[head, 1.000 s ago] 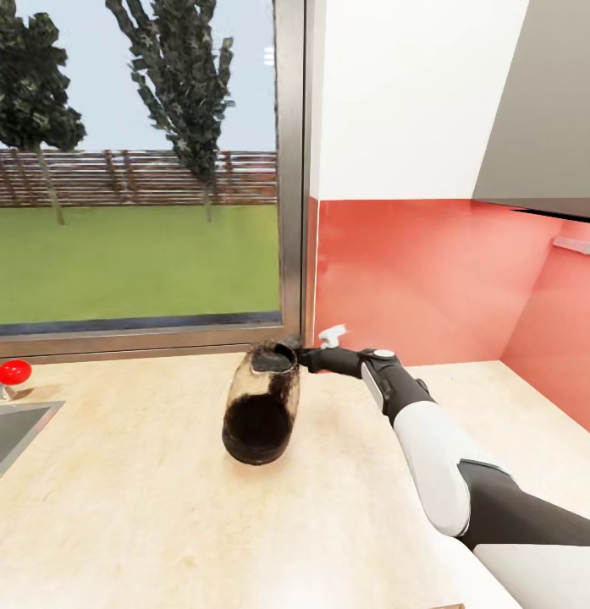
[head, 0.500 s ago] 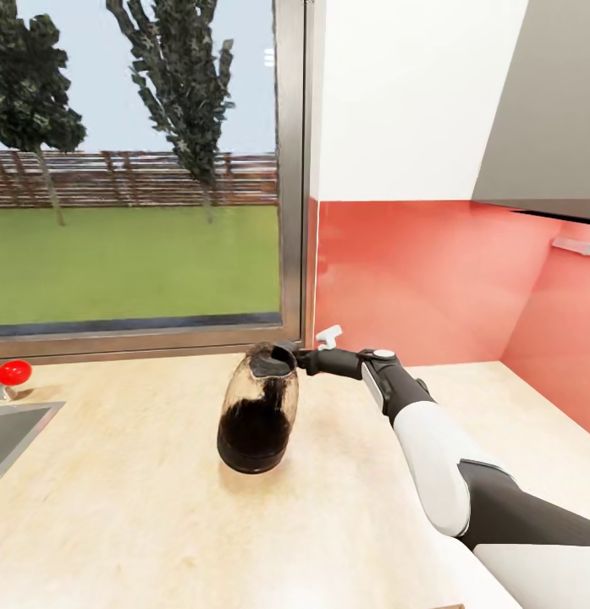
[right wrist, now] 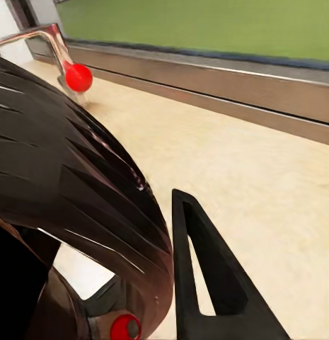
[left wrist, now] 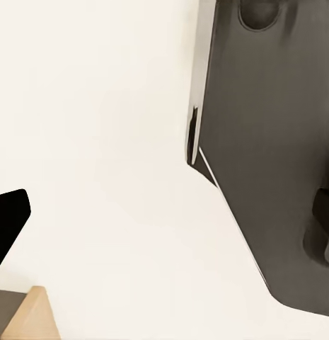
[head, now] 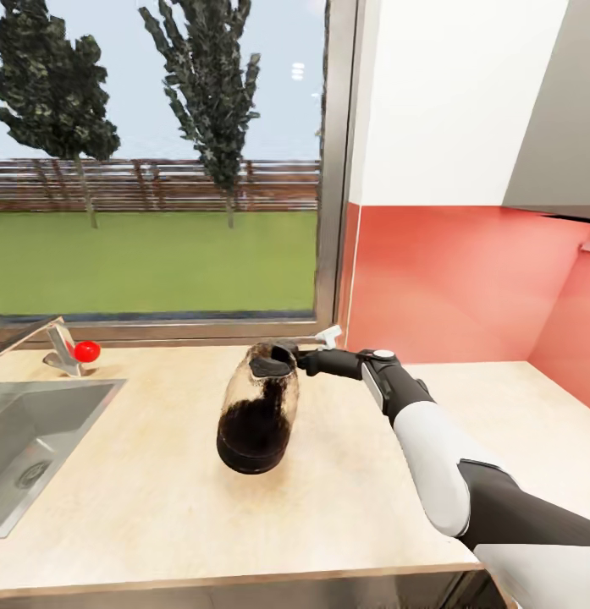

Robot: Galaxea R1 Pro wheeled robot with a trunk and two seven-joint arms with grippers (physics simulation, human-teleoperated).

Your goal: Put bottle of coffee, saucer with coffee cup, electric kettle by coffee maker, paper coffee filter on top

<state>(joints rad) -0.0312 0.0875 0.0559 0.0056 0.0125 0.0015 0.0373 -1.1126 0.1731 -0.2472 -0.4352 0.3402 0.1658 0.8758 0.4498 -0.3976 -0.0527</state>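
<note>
Pale wood-grain countertop [head: 159, 507] now lies beneath the bottle of coffee [head: 258, 412], which a second ago hung tilted with its base clear of the surface and still hangs there, leaning, with the dark grounds slumped toward the base. The head camera has swung, so the sink [head: 41, 440] and the red-knobbed faucet [head: 74, 348] sit further into the head view; that is your view moving, not the fixtures. For the task, this means the bottle is still held above the counter, and no coffee maker is visible near it, so judge the placement unfinished. Your right arm reaches out nearly level from beside the bottle, forearm extended and wrist straight, with the right gripper [head: 288, 355] pinching the bottle's dark cap at the end nearest the window [head: 159, 211]. In the right wrist view one dark finger [right wrist: 206, 276] lies alongside the ribbed cap. The left gripper's opening cannot be told from the left wrist view.
</note>
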